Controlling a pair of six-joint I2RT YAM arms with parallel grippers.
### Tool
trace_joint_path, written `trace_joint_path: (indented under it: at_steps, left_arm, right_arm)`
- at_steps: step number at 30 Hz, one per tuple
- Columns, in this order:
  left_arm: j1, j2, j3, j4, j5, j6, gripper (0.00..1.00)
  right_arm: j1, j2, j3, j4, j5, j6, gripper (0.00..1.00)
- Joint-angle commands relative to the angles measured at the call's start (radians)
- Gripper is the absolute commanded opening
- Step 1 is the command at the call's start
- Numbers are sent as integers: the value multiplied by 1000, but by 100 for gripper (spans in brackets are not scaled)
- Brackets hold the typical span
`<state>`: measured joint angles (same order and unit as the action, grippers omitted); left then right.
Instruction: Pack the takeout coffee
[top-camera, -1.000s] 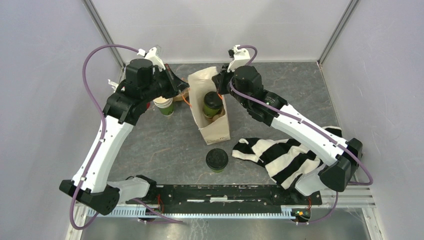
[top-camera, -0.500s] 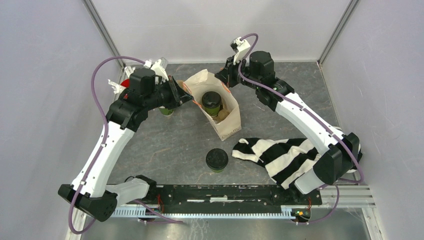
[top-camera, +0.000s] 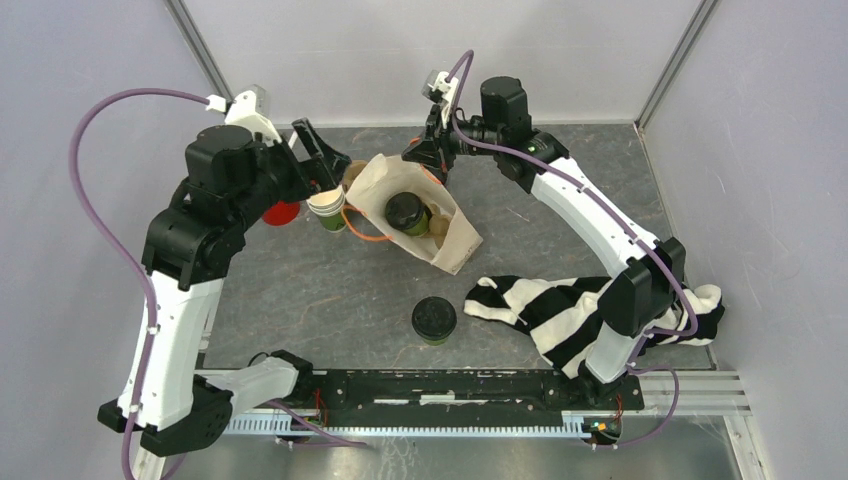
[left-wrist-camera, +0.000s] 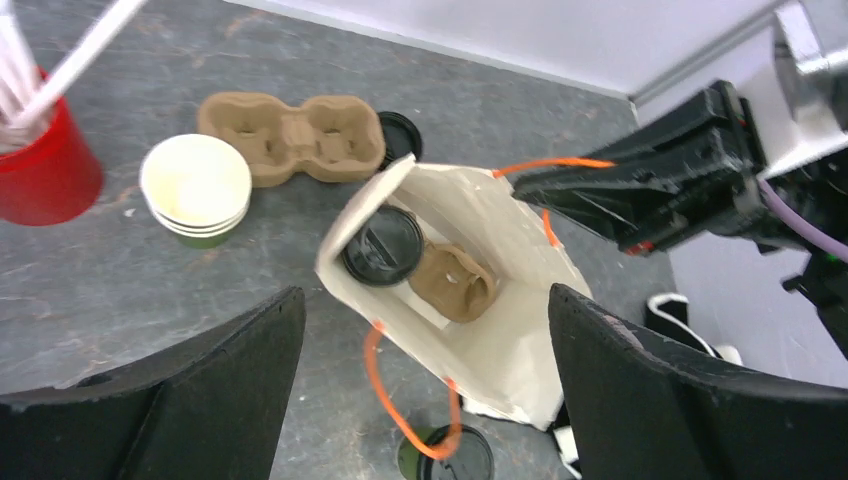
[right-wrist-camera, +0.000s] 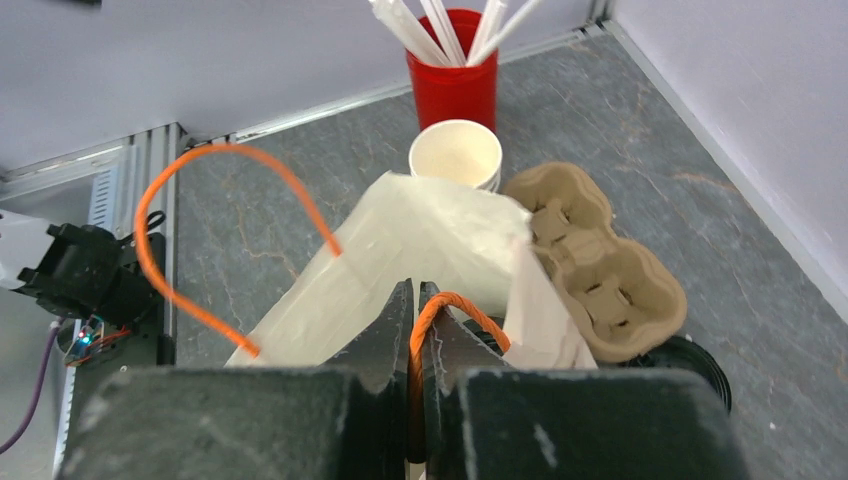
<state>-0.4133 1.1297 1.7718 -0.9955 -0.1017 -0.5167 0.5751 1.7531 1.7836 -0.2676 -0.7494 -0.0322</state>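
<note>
Takeout coffee cup (top-camera: 405, 213), black-lidded, stands inside the leaning paper bag (top-camera: 455, 245); a second lidded cup (top-camera: 434, 320) sits on the worktop (top-camera: 330, 290) nearer. Right tool (right-wrist-camera: 417, 295) pinches the bag's orange handle (right-wrist-camera: 455, 297); left tool (left-wrist-camera: 425, 300) hangs spread above. Stacked open cups (left-wrist-camera: 195, 185), red straw cup (left-wrist-camera: 45, 170) and pulp carrier (left-wrist-camera: 290, 135) crowd the bag's left.

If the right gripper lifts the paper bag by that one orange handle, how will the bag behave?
The paper bag will probably sag and tilt, since its thin walls look creased and only one orange handle is pinched in the right gripper. The lidded cup inside may slide or tip, as it sits at one end.
</note>
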Motion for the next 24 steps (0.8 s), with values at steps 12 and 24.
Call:
trace_joint_path:
  at_steps: [12,24]
  left_arm:
    - [25,189,-104,-50,117,87,95]
    - [26,296,-155,48,107,141,73]
  right_arm:
    - [-8,68,137,-48,-146,-72,0]
    - [-9,79,143,-64,-163,-81,0]
